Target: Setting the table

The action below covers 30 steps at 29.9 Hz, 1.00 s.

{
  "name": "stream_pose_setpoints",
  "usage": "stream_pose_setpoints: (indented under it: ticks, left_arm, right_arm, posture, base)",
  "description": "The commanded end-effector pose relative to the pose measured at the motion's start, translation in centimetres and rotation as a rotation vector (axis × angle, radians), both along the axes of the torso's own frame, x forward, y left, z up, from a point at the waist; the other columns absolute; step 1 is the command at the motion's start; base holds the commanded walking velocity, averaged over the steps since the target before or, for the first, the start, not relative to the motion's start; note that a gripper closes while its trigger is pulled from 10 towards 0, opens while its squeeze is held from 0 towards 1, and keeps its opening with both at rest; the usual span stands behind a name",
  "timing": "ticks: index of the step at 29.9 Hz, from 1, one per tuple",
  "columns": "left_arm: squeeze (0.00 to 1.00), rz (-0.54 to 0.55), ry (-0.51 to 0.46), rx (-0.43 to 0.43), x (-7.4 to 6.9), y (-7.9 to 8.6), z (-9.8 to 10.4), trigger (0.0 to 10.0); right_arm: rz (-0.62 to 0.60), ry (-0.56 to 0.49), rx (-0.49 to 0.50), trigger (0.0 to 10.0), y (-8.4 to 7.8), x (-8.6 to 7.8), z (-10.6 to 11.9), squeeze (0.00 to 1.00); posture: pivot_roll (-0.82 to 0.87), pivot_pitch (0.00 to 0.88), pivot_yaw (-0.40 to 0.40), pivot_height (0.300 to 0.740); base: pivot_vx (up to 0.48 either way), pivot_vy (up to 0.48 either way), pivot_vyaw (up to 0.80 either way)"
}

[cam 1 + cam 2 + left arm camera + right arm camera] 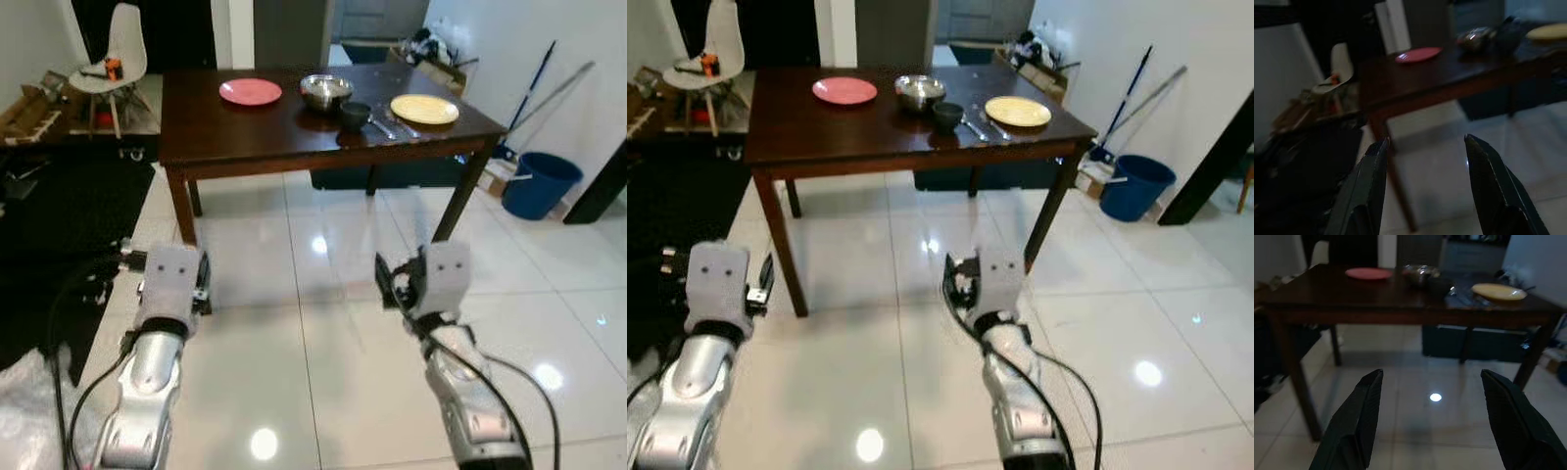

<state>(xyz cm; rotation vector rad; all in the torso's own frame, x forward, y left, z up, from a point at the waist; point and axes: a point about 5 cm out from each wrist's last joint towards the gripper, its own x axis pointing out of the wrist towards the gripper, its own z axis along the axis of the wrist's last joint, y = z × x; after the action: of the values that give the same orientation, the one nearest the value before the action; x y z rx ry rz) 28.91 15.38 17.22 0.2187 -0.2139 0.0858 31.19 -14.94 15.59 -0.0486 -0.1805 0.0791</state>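
Step in hand, as I read it: approach. Robot stands well back from the dark brown wooden worktop point(255, 137), nothing held. Close in square to the long near edge and stop short of the apron so both arms clear it before reaching.

Left to right:
- White moulded plastic chair point(116, 54) off the worktop's left end, something small and orange on the seat. Keep the left arm away from it on approach.
- Left gripper point(1422, 181): black fingers spread, empty, hovering over the floor, pointed at the worktop's left leg.
- Round pink plate point(250, 91), flat and matte, far left of the group. Low rim, so a side pinch at the edge looks best.
- Shiny round metal bowl point(326, 90), mid-worktop. Slick curved wall; grip over the rim, not around the body.
- Small dark bowl point(355, 115) just in front of the metal bowl, touching or nearly so, can't tell. Separate them carefully.
- Metal cutlery point(390, 126) lying between the dark bowl and the yellow plate; exact pieces too small to tell. Thin and flat, hardest pick.
- Round pale yellow plate point(424, 108), near the right end.
- Right gripper point(1432, 426): fingers spread, empty, aimed under the worktop's middle.
- Blue round plastic bucket point(539, 184) on the glossy white tiled floor point(323, 323), right of the worktop.

Tiles are reflective, probably slippery; walk slowly.
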Motion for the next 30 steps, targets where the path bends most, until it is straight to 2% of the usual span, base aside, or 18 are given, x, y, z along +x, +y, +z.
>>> stream_pose_setpoints:
  ticks: [1,10,21,30]
  left_arm:
    - [0.0,0.027,0.013,-0.001,-0.2,0.4,-0.4,10.0]
    - [0.0,0.008,0.018,-0.014,-0.2,-0.3,-0.8,10.0]
    - [0.0,-0.031,0.024,-0.011,-0.1,-0.9,-0.9,10.0]
    - [0.0,-0.056,0.025,-0.007,0.0,-1.3,-0.9,10.0]
  right_arm:
    - [0.013,-0.006,0.01,10.0,0.1,-0.1,0.1,0.0]
    - [0.054,0.006,0.017,10.0,0.3,-0.4,0.1,0.0]
    - [0.029,0.029,0.032,10.0,-0.6,-0.6,-0.4,0.0]
    - [0.021,0.045,0.029,10.0,-0.6,-0.8,-0.9,0.0]
  posture:
    - [-0.01,0.0,0.034,0.74]
    - [-0.01,0.0,0.035,0.74]
    - [-0.02,0.0,0.049,0.74]
    - [-0.03,0.0,0.06,0.74]
  base:
    - [0.48,0.0,0.0]
    - [0.48,0.0,0.0]
    - [0.48,0.0,0.0]
    - [0.48,0.0,0.0]
